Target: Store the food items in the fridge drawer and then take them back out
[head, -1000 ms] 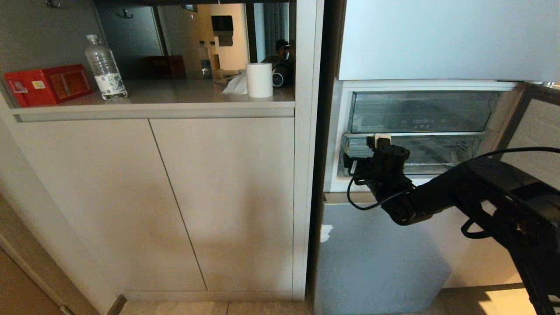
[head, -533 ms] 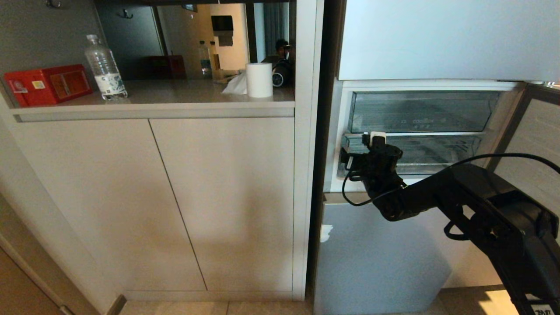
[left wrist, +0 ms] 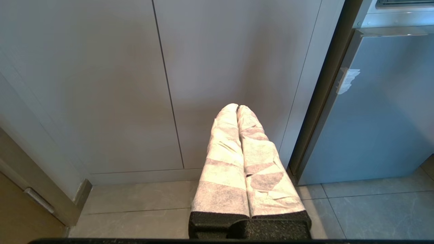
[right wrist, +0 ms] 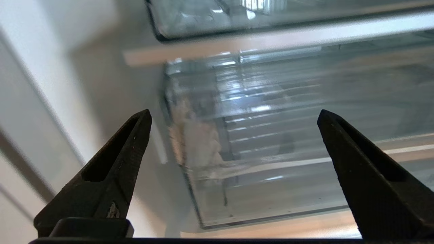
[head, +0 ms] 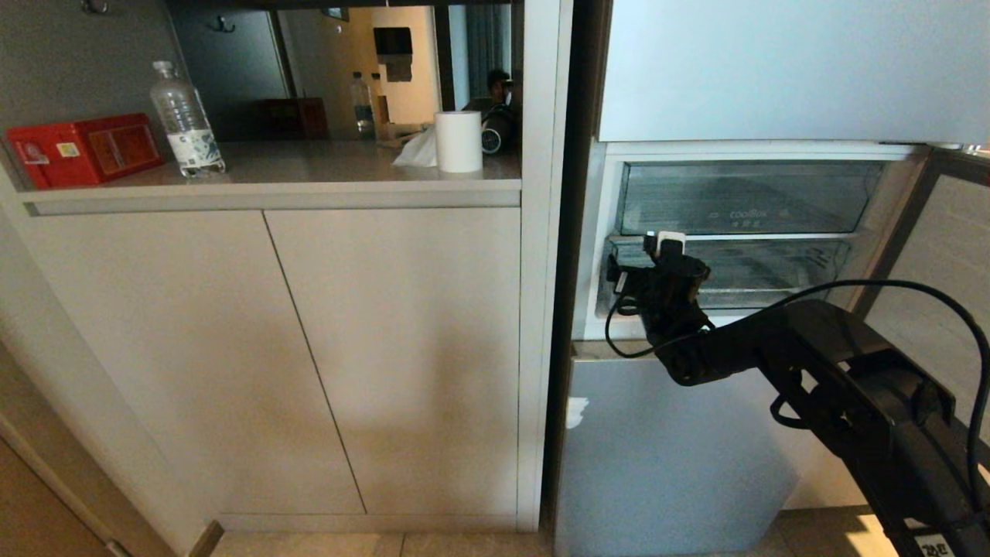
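The fridge drawer (head: 773,275) is the lower clear bin in the open fridge, and it sits pushed in. The right wrist view shows its ribbed floor and transparent front wall (right wrist: 271,142) close up. My right arm (head: 773,340) reaches to the drawer's left end. There my right gripper (right wrist: 234,113) stands wide open just in front of the clear wall, with nothing between its fingers. My left gripper (left wrist: 237,107) is shut and empty. It hangs low in front of the cabinet doors, its fingers wrapped in white tape. The food items are out of view.
Above the drawer sits another clear compartment (head: 742,197) with a white strip. The grey lower fridge door (head: 673,449) is closed, and an open door panel (head: 943,232) stands at the right. The counter at left holds a red box (head: 85,149), a water bottle (head: 186,120) and a paper roll (head: 458,141).
My right arm has stretched further in, carrying the gripper a little up and left toward the drawer's left end. The jaws stayed open. The left arm has not moved.
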